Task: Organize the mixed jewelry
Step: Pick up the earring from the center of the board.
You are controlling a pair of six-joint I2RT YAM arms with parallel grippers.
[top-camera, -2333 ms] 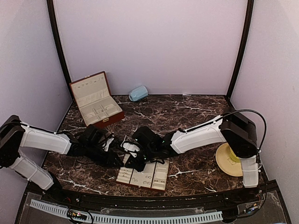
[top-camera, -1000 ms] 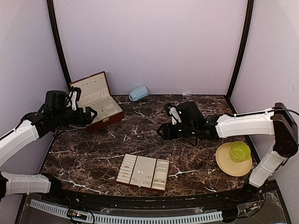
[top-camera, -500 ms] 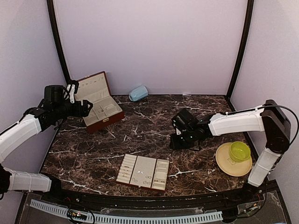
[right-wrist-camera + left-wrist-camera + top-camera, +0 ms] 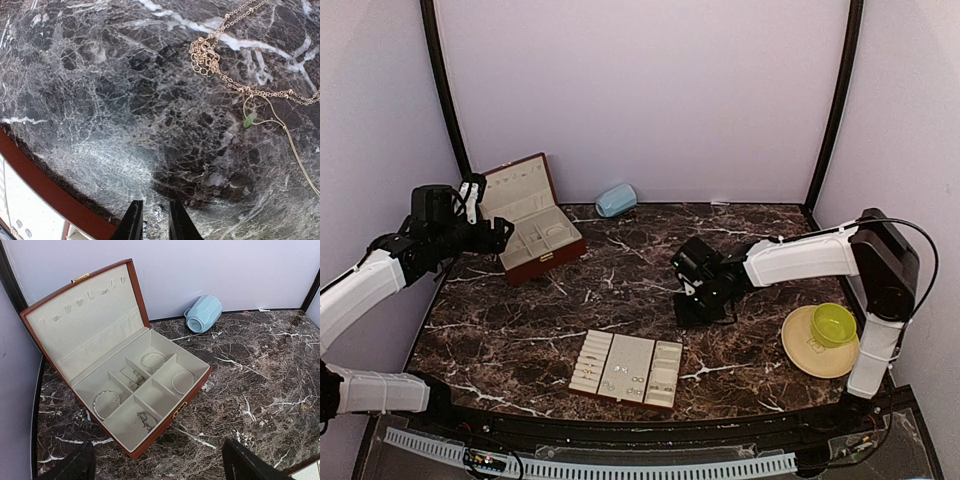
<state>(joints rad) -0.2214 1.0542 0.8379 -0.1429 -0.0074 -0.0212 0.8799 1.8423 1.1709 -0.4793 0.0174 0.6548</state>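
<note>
Right gripper (image 4: 151, 220): black fingers nearly together just above the dark veined marble tabletop (image 4: 100, 100), a narrow slot between them; only the tips show at the frame's bottom edge. A tiny silvery piece (image 4: 159, 214) sits at that slot; whether it is pinched cannot be told.

Thin gold chain with a small green bead (image 4: 248, 120): loose on the marble, well apart from the fingers; its far ends run out of frame.

Flat cream-lined tray with red-brown rim (image 4: 627, 368): near table edge, small shiny ring and earring pieces (image 4: 623, 379) in its slots, too small to count. The wrist view shows only its corner.

Left gripper (image 4: 160, 465): spread wide, grasping nothing, only dark finger stubs at the lower corners.

Open red-brown hinged box (image 4: 130, 400): cream compartments holding thin silvery bangles (image 4: 182, 381) and tangled chains, details indistinct.

Pale blue faceted cup (image 4: 204, 313): on its side by the back wall.
</note>
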